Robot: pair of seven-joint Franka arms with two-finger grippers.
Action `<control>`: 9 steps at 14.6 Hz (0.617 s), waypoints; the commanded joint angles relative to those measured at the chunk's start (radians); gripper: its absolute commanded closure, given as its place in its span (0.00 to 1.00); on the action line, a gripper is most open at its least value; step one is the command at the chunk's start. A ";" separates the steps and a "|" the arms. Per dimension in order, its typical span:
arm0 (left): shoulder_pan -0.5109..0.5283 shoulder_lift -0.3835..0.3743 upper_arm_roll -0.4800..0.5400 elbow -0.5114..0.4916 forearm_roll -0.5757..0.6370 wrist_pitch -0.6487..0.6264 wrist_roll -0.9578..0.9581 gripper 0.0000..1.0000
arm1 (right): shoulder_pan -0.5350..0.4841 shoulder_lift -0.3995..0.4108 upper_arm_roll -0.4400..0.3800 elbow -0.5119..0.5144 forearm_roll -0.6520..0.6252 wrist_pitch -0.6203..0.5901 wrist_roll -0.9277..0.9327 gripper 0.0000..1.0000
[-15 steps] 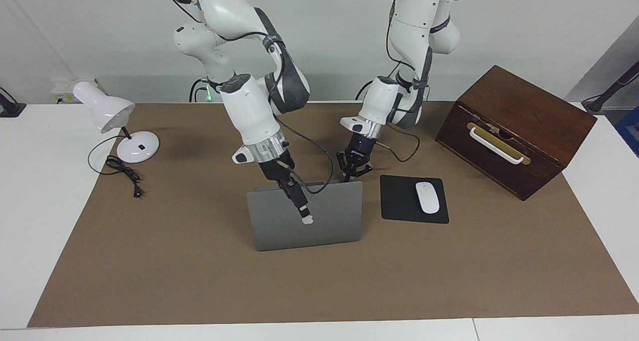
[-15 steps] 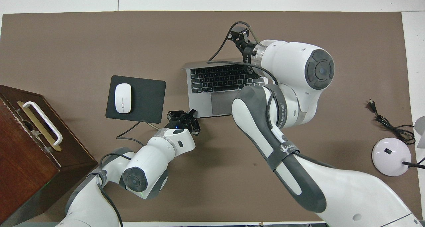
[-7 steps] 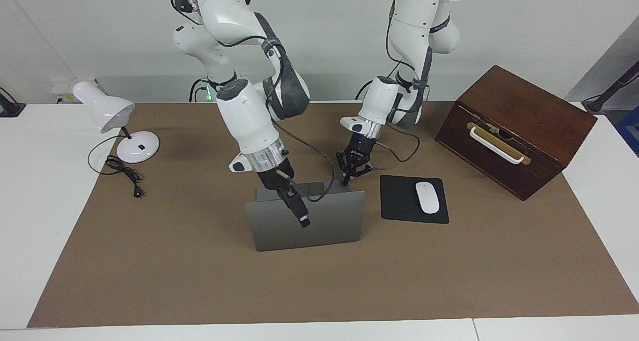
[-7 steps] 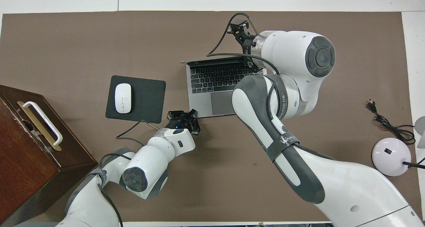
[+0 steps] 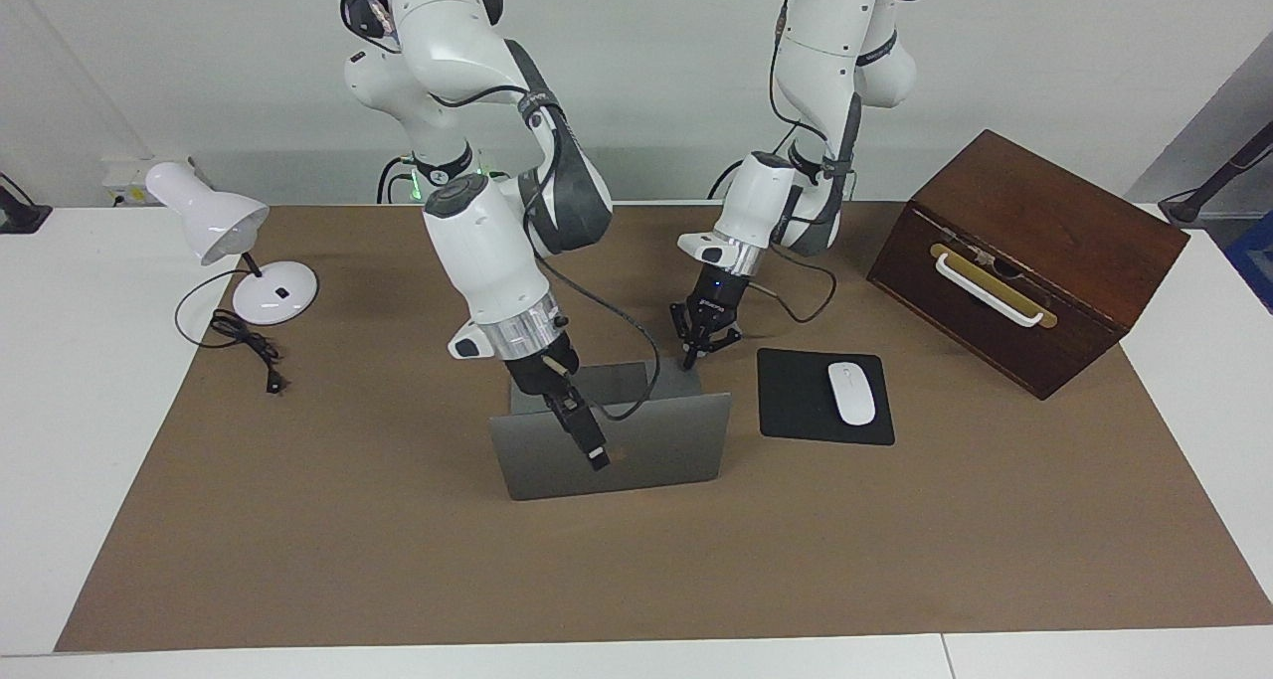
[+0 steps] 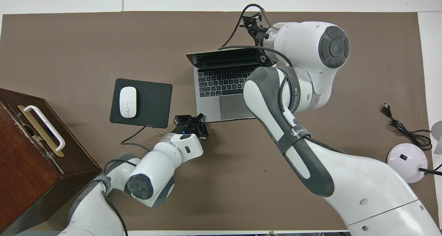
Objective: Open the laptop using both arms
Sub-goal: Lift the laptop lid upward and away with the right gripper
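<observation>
The silver-grey laptop (image 5: 656, 440) stands partly open in the middle of the brown mat, with the back of its lid toward the facing camera. Its keyboard and palm rest (image 6: 211, 103) show in the overhead view. My right gripper (image 5: 594, 450) is open at the lid's top edge, one finger lying down the lid's back; it also shows over the lid's edge in the overhead view (image 6: 261, 54). My left gripper (image 5: 699, 351) is open and rests on the base's corner nearest the robots, toward the left arm's end; it shows there in the overhead view too (image 6: 190, 120).
A black mouse pad (image 5: 796, 411) with a white mouse (image 5: 851, 393) lies beside the laptop toward the left arm's end. A brown wooden box (image 5: 1024, 261) with a white handle stands past it. A white desk lamp (image 5: 234, 252) and its cable (image 5: 244, 346) are at the right arm's end.
My right gripper has swung the lid farther open, so the screen now shows from above and the logo has passed behind the finger. My left gripper has stayed on the base corner.
</observation>
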 commanded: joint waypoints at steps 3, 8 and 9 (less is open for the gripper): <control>-0.016 0.065 0.009 0.028 0.011 0.013 0.006 1.00 | -0.012 0.017 -0.002 0.069 -0.033 -0.082 0.019 0.00; -0.016 0.065 0.009 0.028 0.011 0.014 0.006 1.00 | -0.014 -0.011 -0.021 0.090 -0.048 -0.205 0.016 0.00; -0.016 0.065 0.009 0.028 0.011 0.013 0.006 1.00 | -0.014 -0.015 -0.029 0.107 -0.048 -0.236 0.016 0.00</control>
